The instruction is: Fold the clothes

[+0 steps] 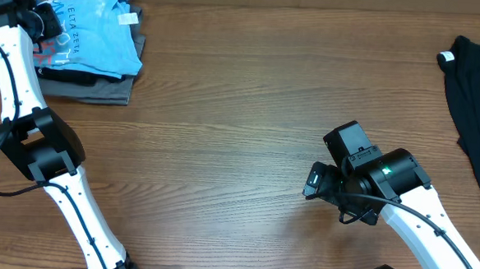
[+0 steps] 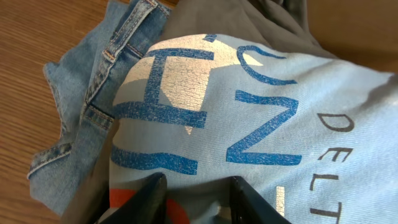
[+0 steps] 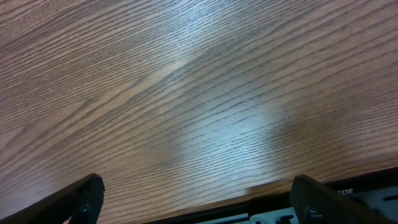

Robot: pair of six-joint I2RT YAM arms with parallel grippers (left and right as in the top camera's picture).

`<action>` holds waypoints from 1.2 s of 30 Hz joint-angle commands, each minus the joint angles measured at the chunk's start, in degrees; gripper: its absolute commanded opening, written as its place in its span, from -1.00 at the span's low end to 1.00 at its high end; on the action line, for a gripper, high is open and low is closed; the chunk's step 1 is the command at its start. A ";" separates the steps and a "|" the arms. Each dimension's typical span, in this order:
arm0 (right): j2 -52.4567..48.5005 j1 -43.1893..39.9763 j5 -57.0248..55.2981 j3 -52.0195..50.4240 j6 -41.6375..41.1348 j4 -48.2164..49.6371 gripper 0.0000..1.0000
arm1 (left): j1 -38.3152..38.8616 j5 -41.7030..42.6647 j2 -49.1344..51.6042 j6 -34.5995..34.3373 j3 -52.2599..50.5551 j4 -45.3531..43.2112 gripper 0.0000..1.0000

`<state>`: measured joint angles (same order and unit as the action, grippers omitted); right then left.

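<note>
Your left gripper [image 2: 199, 182] rests part-open on the light blue printed T-shirt [image 2: 261, 106], grip unclear; your right gripper [image 3: 199, 190], well apart from it, gapes wide, holding nothing.

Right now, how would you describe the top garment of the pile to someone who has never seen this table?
Look to the far left corner of the wooden table, where a pile of clothes sits. On top lies the light blue T-shirt; unlike the grey garment and denim beneath, it bears large blue and white lettering.
</note>
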<state>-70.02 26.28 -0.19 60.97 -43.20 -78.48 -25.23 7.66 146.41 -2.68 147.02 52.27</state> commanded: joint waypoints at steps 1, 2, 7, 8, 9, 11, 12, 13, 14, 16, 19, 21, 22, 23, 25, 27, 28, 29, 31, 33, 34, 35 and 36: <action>0.90 -0.22 0.22 1.03 -0.28 0.11 1.00 | -0.22 -0.15 -6.58 -4.76 -0.50 0.17 -0.07; 0.90 -0.22 0.22 1.03 -0.24 0.09 1.00 | -0.22 -0.13 -8.13 -5.33 -0.50 0.24 0.08; 0.90 -0.22 -0.28 1.03 -0.07 0.81 1.00 | -0.20 0.37 -17.29 -11.65 -0.50 3.52 0.87; 0.90 -0.22 -0.70 1.03 -0.09 1.25 1.00 | -0.22 1.40 -19.65 -12.76 -0.50 5.07 1.00; 0.90 -0.22 -0.90 1.03 -0.07 1.64 1.00 | -0.22 2.21 -21.66 -13.44 -0.50 6.73 1.00; 0.92 -0.22 -1.33 1.05 -0.04 2.49 1.00 | -0.22 4.31 -25.51 -16.00 -0.50 10.27 1.00; 0.90 -0.22 -1.90 1.05 0.00 2.99 1.00 | -0.22 6.38 -27.43 -17.77 -0.50 12.31 1.00; 0.90 -0.22 -2.58 1.05 0.13 3.50 1.00 | -0.22 8.81 -28.96 -18.88 -0.50 13.77 1.00; 0.90 -0.22 -3.30 1.05 0.13 3.98 1.00 | -0.22 12.63 -30.95 -18.97 -0.50 15.54 1.00; 0.92 -0.22 -4.66 1.07 0.17 5.05 1.00 | -0.22 18.29 -34.03 -18.97 -0.50 18.01 1.00; 0.92 -0.22 -3.19 3.48 0.61 4.09 1.00 | -0.22 24.37 -39.17 -18.67 -0.50 21.97 1.00; 1.31 -0.22 -2.29 6.01 1.42 2.91 0.97 | -0.20 26.12 -42.66 -17.31 -0.50 25.29 1.00; 1.75 -0.22 -2.32 7.26 1.44 2.54 0.96 | -0.20 27.04 -44.22 -15.58 -0.50 26.93 1.00; 2.54 -0.20 -2.32 8.81 1.70 2.34 0.97 | -0.20 27.96 -46.14 -13.25 -0.50 29.31 0.96; 4.33 -0.20 -2.34 11.08 3.28 2.54 0.97 | -0.20 28.17 -49.18 -10.49 -0.50 33.05 0.96; 6.84 -0.20 -2.29 12.74 4.02 2.75 0.97 | -0.20 28.17 -52.57 -7.63 -0.50 37.18 0.98; 8.09 -0.20 -2.29 13.07 4.02 2.82 0.97 | -0.20 28.15 -54.31 -6.01 -0.50 39.36 1.00; 9.60 -0.20 -2.21 13.09 3.98 2.93 0.97 | -0.20 28.06 -55.84 -4.66 -0.50 41.11 1.00; 12.94 -0.15 -1.75 12.87 3.76 2.40 0.97 | -0.20 28.13 -58.97 -2.03 -0.57 44.54 1.00; 15.43 -0.09 -1.86 12.68 2.16 1.27 0.97 | 0.17 29.09 -62.51 -0.20 -2.47 44.52 1.00; 17.07 -0.09 -1.88 12.35 1.27 0.79 0.97 | 0.24 29.22 -64.83 0.00 -4.00 44.30 1.00; 18.45 -0.09 -1.88 12.02 0.96 0.52 0.97 | 0.24 29.24 -66.66 0.26 -5.09 44.52 1.00; 20.11 -0.09 -1.90 11.65 0.96 0.31 0.96 | 0.24 29.27 -68.85 0.46 -6.75 44.52 1.00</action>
<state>-53.58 26.28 -2.11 72.71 -40.95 -77.95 -25.21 35.05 82.52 -6.68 143.68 96.53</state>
